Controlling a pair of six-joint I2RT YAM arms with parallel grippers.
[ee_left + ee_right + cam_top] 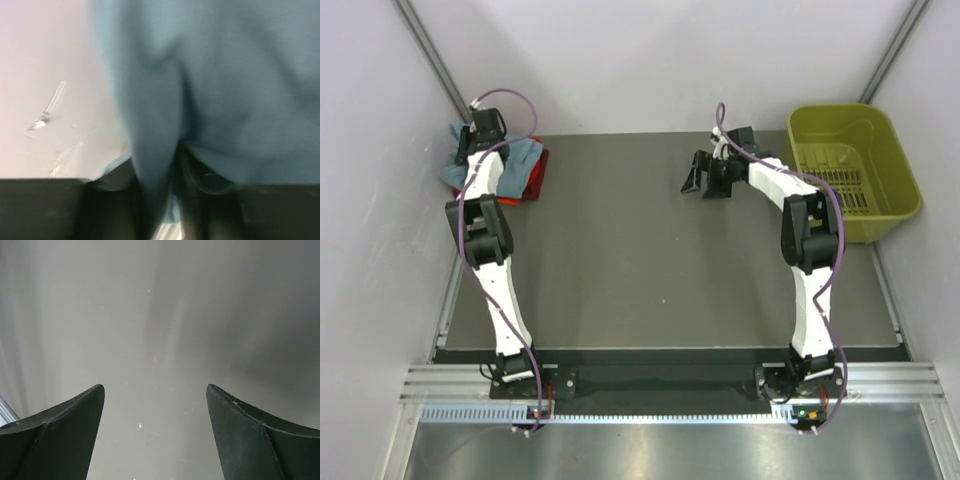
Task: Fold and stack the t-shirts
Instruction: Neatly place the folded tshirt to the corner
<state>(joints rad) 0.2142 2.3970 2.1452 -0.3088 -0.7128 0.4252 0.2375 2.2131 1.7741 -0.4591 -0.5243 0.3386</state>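
While L grip (157, 200) pinches blue tee (225, 90) | R grip (155, 430) agape | basket (840, 125) far-R

soft matt cloth grey-blue t-shirt (225, 100), smooth glossy plastic olive-green basket (825, 125), matt dark faintly scuffed table top (620, 270)

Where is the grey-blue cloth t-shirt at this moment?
In the top view, the grey-blue cloth t-shirt lies at the far left corner of the dark table, on red folded shirts, the left gripper pinching a fold of it.
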